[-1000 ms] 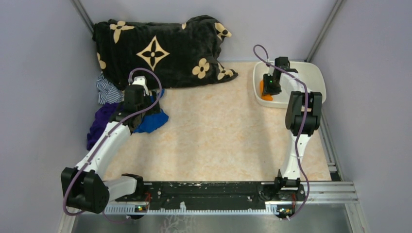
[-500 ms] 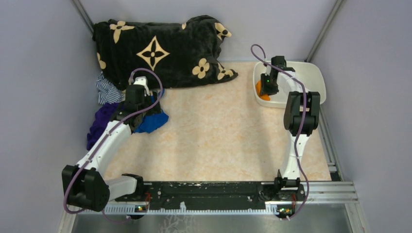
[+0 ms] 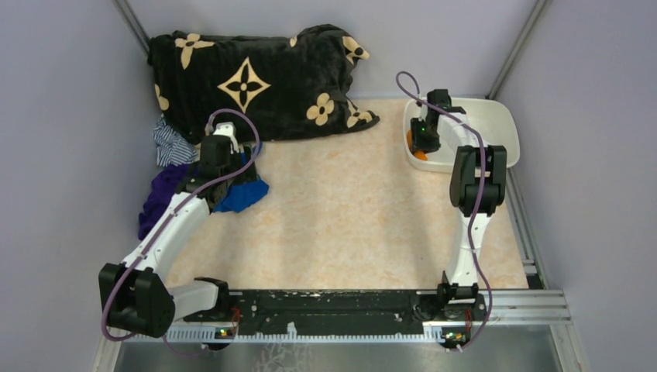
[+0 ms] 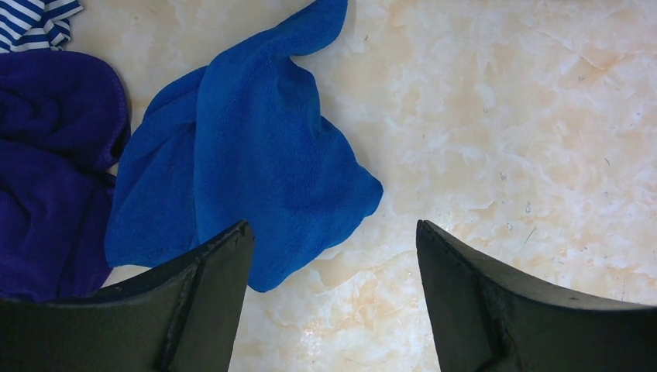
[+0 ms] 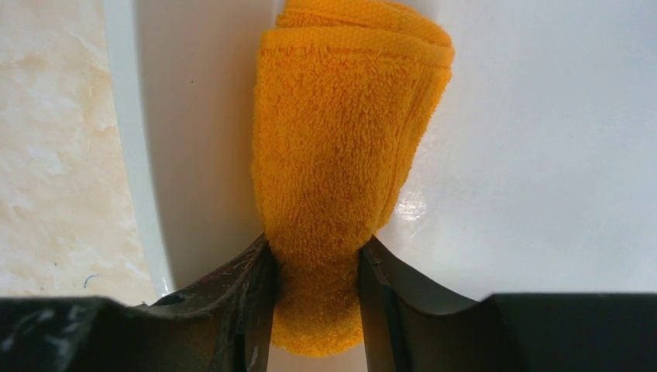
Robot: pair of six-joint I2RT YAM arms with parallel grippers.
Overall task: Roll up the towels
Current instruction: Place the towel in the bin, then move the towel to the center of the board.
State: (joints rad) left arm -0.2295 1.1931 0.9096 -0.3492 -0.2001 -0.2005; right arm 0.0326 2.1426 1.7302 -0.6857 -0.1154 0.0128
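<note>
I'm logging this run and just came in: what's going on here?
The right pincer is shut on a rolled orange towel inside the white tub. The left pincer hangs open above a crumpled blue towel on the table, with a purple towel beside it. Neither of those is rolled yet.

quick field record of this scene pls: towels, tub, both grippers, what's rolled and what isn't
orange towel: rolled, inside white tub, next to its wall
right gripper: shut on orange towel's near end
left gripper: open, above blue towel's edge
blue towel: crumpled on table, not rolled
purple towel: crumpled, touching blue towel
striped cloth: beside purple towel
</note>
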